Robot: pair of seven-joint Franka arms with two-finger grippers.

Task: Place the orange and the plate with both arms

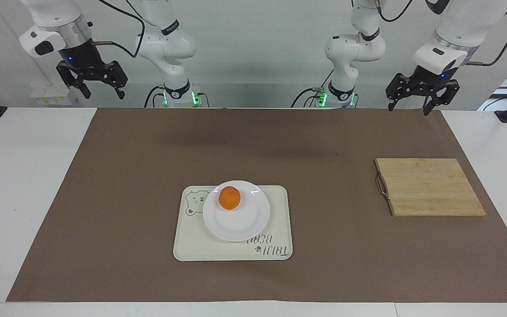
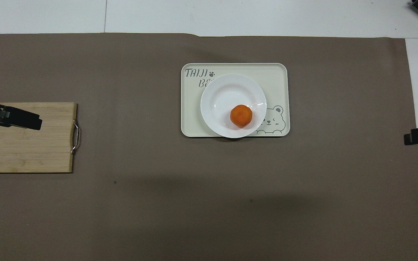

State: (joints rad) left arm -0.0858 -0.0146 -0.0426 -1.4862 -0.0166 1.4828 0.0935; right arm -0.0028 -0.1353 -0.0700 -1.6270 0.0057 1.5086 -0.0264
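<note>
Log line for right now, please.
orange: on plate | plate: on tray | left hand: open, raised | right hand: open, raised

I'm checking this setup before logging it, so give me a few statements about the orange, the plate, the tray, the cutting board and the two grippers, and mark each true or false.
1. The orange sits on the plate. True.
2. The plate rests directly on the brown mat. False: it rests on the cream tray with the bear drawing.
3. The left gripper holds the orange. False: it is open, empty and raised at its own end of the table.
4. The wooden cutting board lies toward the left arm's end of the table, with nothing on it. True.
5. The right gripper is touching the tray. False: it is open and raised, well apart from the tray.
</note>
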